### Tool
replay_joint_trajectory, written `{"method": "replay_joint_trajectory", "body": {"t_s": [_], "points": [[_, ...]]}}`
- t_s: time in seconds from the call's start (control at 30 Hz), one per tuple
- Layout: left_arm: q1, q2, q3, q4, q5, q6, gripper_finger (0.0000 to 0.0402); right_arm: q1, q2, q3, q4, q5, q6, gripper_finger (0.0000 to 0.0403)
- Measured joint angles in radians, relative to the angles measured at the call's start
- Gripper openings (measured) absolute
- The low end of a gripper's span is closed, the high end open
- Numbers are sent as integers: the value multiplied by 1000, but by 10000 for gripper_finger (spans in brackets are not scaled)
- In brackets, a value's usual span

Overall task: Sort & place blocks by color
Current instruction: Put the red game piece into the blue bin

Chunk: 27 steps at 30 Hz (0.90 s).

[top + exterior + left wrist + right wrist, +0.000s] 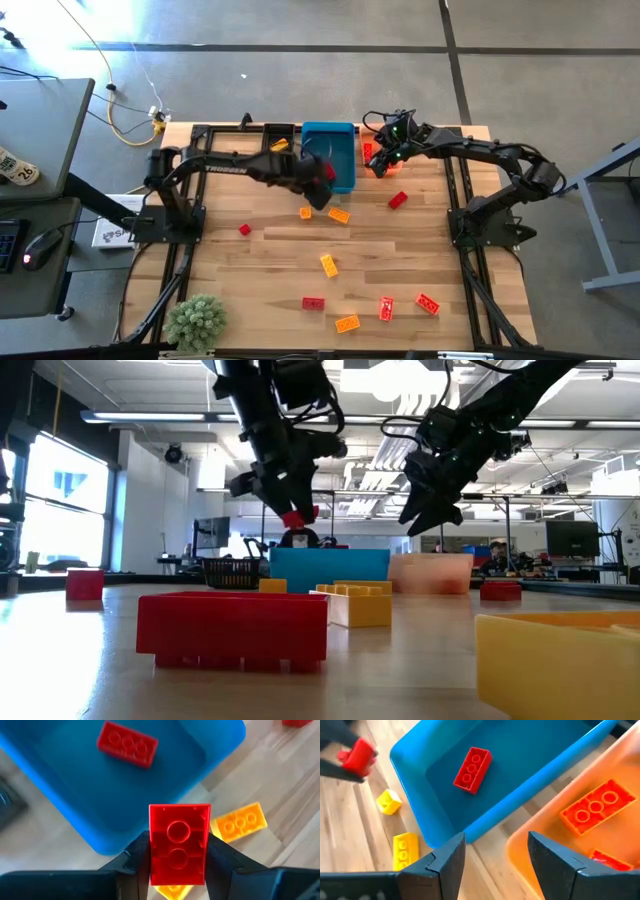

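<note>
My left gripper (179, 870) is shut on a red block (179, 842) and hovers over the near edge of the blue bin (335, 165). One red block (127, 743) lies flat on that bin's floor. My right gripper (495, 860) is open and hangs over the orange bin (372, 138), between it and the blue bin (530, 765). Red blocks (597, 805) lie in the orange bin. Loose blocks lie flat on the table: an orange one (339, 214), a red one (398, 200) and a yellow one (328, 265). My left gripper pinches the red block by its two long sides (152, 850), one finger on each, with the hollow underside facing the wrist camera. The fingers come from above, pointing down, and the block (295, 518) sits at their free ends. It is lifted clear of table and bin.
A black bin (280, 135) holding a yellow block stands left of the blue bin at the far edge. More red and orange blocks (386, 308) are scattered over the near half. A small green plant (197, 320) sits at the near left corner.
</note>
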Motion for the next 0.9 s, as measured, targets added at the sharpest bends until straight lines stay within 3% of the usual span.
{"method": "replay_joint_trajectory", "body": {"t_s": [0.27, 0.63, 0.77, 0.9], "points": [[122, 0, 1, 53, 79, 144, 125, 70, 0, 0, 8, 9, 129, 202], [223, 31, 2, 103, 138, 267, 127, 260, 0, 0, 17, 10, 392, 202], [235, 77, 2, 104, 217, 301, 128, 344, 0, 0, 33, 65, 461, 202], [234, 102, 2, 107, 202, 337, 128, 424, 0, 0, 57, 149, 510, 202]]}}
